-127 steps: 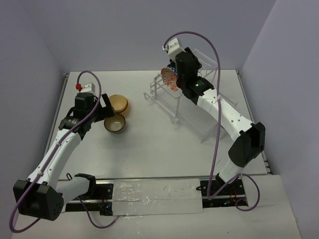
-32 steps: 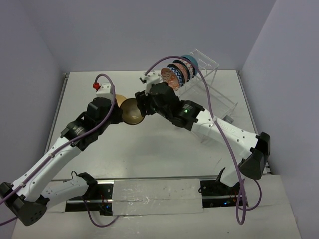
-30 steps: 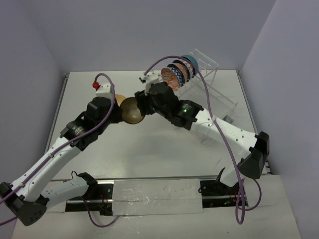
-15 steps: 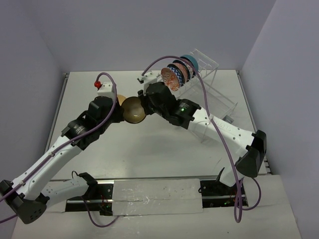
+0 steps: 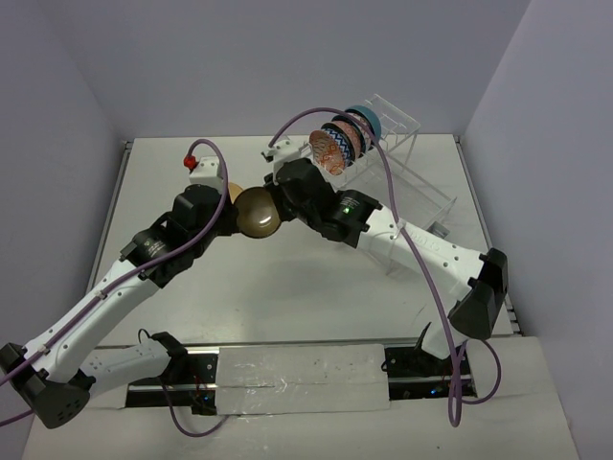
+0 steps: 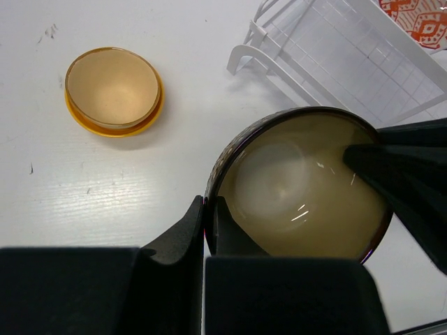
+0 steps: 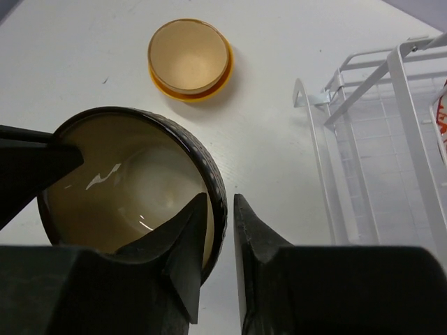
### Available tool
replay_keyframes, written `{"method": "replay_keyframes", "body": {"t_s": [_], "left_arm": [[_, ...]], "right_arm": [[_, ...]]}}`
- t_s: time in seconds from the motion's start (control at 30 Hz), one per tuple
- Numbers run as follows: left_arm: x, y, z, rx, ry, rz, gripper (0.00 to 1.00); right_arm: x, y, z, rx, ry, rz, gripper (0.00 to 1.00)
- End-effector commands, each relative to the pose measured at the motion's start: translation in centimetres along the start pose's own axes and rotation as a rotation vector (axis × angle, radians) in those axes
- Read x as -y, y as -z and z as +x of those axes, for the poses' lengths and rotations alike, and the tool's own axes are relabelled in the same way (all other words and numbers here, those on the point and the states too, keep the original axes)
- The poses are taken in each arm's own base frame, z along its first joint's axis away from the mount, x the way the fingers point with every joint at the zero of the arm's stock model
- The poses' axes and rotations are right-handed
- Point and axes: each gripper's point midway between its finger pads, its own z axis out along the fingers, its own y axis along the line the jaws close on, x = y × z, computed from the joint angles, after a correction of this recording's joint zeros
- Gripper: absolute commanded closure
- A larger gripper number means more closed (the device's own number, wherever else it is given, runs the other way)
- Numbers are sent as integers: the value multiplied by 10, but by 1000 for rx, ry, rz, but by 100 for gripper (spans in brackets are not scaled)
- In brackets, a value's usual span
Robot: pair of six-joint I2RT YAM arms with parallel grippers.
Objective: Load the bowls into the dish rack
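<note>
A dark bowl (image 5: 257,212) with a cream inside hangs above the table between both arms. My left gripper (image 5: 233,213) is shut on its left rim (image 6: 208,202). My right gripper (image 5: 279,205) straddles the opposite rim (image 7: 222,199), one finger inside and one outside, not yet closed on it. A tan bowl nested in an orange-yellow bowl (image 6: 112,87) sits on the table behind, also in the right wrist view (image 7: 188,56). The white wire dish rack (image 5: 407,187) stands at the back right. It holds a reddish-pink bowl (image 5: 326,149), a zigzag bowl (image 5: 347,135) and a blue bowl (image 5: 370,118) on edge.
The rack's white end loops (image 6: 244,59) and its clear tray (image 7: 377,146) lie just right of the held bowl. Grey walls close the table at the back and sides. Purple cables arch over both arms.
My right gripper's fingers have come around the dark bowl's rim but not yet closed. The left gripper closed on the bowl and lifted it off the table.
</note>
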Motion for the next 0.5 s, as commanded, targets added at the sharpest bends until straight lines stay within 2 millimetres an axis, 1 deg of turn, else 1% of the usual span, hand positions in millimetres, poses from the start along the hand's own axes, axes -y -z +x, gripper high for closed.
{"method": "replay_keyframes", "body": {"t_s": [0.0, 0.07, 0.2, 0.3, 0.33, 0.4, 0.43, 0.47], "left_arm": [[19, 16, -48, 144, 69, 69, 100], [19, 15, -47, 140, 65, 67, 100], [18, 16, -47, 145, 65, 62, 100], [16, 17, -48, 148, 65, 57, 100], [17, 17, -48, 146, 63, 57, 100], [16, 18, -48, 148, 65, 58, 100], [17, 18, -49, 153, 66, 64, 100], [17, 18, -49, 154, 67, 62, 100]], "right_arm": [[-7, 2, -20, 39, -13, -13, 70], [-9, 0, -18, 31, -10, -18, 67], [-10, -2, -16, 18, -4, -14, 67], [-8, -3, -17, 20, -3, -2, 71], [-7, -2, -17, 21, -3, 2, 76], [-7, -3, -16, 18, 2, 9, 81], [-5, -2, -17, 21, 3, 15, 87], [-3, -2, -17, 21, 6, 29, 90]]}}
